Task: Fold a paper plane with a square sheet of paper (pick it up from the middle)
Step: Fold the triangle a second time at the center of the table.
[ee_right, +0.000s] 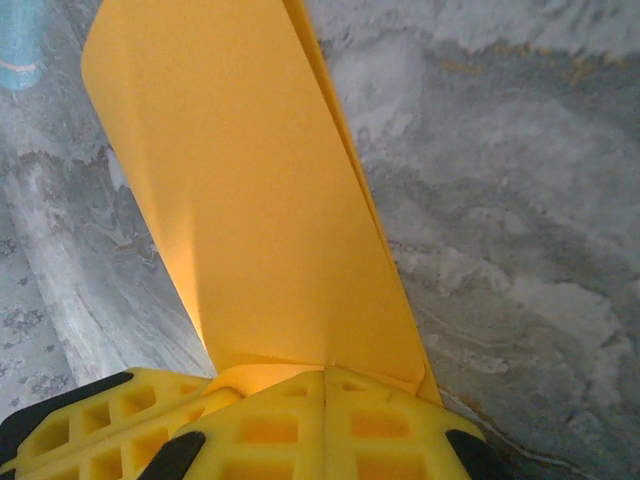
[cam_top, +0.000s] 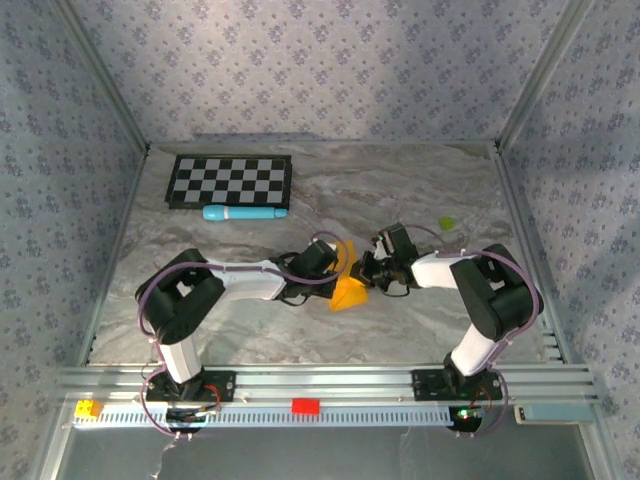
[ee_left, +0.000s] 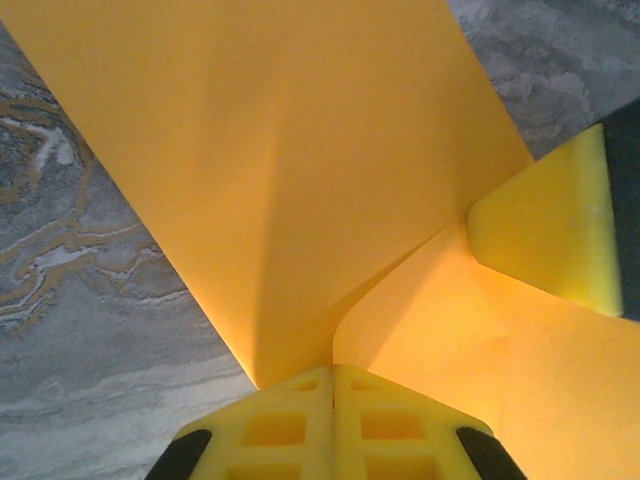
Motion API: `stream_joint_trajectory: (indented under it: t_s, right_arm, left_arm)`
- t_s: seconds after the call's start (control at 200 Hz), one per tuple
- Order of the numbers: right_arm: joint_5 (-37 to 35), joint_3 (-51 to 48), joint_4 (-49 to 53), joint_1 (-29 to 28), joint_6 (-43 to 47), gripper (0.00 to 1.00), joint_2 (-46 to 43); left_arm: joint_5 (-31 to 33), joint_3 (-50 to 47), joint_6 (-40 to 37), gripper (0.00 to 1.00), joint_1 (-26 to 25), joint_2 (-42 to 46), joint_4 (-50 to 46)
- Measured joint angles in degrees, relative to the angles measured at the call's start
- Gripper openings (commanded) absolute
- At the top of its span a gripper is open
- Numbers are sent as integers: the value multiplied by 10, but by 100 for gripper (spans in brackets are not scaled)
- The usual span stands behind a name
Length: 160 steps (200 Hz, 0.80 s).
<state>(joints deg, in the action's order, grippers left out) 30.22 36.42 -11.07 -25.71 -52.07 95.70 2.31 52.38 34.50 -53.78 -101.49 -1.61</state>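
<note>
The square sheet of paper is orange, bent and creased, and sits at the table's middle between the two arms. My left gripper is shut on one edge of it, and my right gripper is shut on it from the other side, close by. In the left wrist view the paper fans up from the shut yellow jaws of my left gripper, with a right finger pressed on the sheet. In the right wrist view the folded paper rises from my shut right gripper, beside the left fingers.
A black-and-white checkerboard lies at the back left with a light-blue cylinder in front of it. A tiny yellow-green bit lies at the right. On the front rail sit a red block and a yellow block.
</note>
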Motion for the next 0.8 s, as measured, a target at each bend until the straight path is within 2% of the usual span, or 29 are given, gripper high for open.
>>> stream_joint_trajectory:
  t_s: [0.625, 0.8]
  right_arm:
    - [-14, 10, 30, 35, 0, 8, -6]
    - [-63, 11, 61, 46, 7, 8, -33]
  left_arm:
    - [-1, 0, -2, 0, -4, -1, 2]
    - [-1, 1, -3, 0, -4, -2, 2]
